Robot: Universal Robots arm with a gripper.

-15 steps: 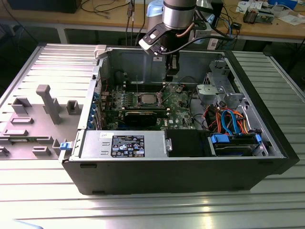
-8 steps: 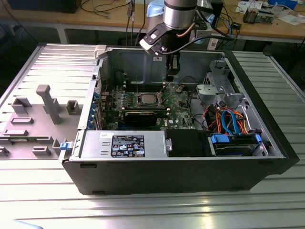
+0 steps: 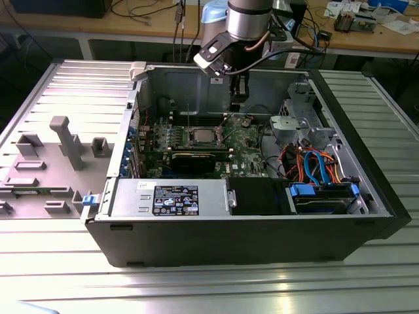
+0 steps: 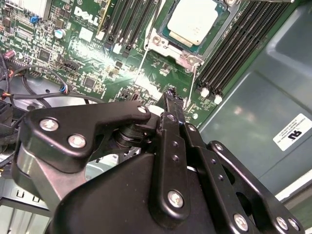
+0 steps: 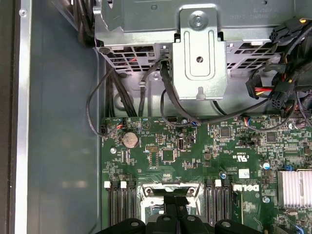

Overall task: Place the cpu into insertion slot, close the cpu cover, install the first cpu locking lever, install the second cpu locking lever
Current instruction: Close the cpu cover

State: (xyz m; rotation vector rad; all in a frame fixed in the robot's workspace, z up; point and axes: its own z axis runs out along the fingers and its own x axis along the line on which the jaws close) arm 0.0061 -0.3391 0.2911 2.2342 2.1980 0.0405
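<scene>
End effector (image 4: 171, 95): fingers pressed together. It hangs just over the green board (image 4: 97, 63), near the slot (image 4: 220, 30) and apart from it. I see the cpu (image 4: 195, 22) lying flat in that slot, silver face up. The cover (image 4: 171, 48) stands open. Black memory slots (image 4: 234, 53) run on both sides. In the exterior view the open computer case (image 3: 229, 235) sits on the ribbed metal desk (image 3: 196, 288), with the arm reaching into it.
</scene>
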